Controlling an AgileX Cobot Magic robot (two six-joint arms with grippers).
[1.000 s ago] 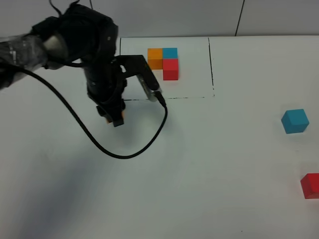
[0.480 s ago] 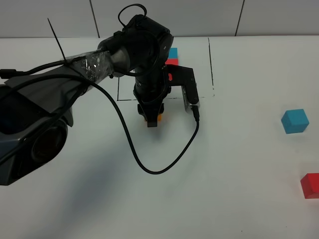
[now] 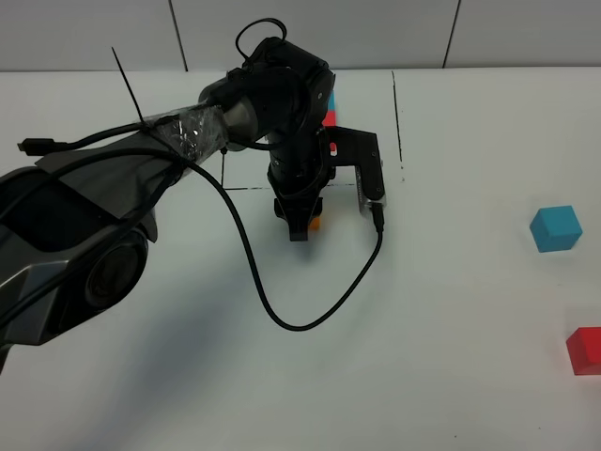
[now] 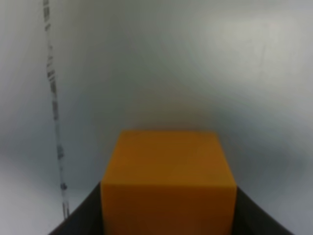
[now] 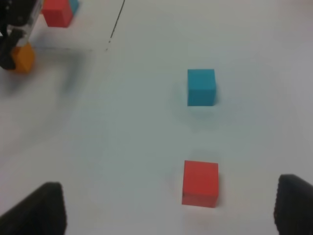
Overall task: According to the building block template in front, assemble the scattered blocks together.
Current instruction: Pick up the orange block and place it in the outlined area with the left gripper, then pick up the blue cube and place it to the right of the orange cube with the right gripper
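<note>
My left gripper [image 3: 302, 225] is shut on the orange cube [image 3: 315, 223] and holds it just in front of the black outline [image 3: 397, 122]. In the left wrist view the orange cube [image 4: 168, 181] sits between the dark fingers [image 4: 83, 218]. The arm hides most of the template; only its blue cube [image 3: 326, 99] and red cube [image 3: 328, 118] show. The loose sky-blue cube [image 3: 555, 228] and the loose red cube [image 3: 585, 350] lie far right. My right gripper [image 5: 170, 213] is open, above the table just short of the red cube [image 5: 200, 183], with the blue cube [image 5: 201, 86] beyond it.
A black cable [image 3: 282, 319] loops from the left arm over the white table [image 3: 441, 310]. The outline's dashed line [image 4: 54, 107] runs beside the held cube. The left arm's body [image 3: 84, 244] covers the left side of the table.
The left arm has carried the orange cube to the right, from left of the outlined frame to just in front of its near line. The blue and red loose cubes have not moved.
</note>
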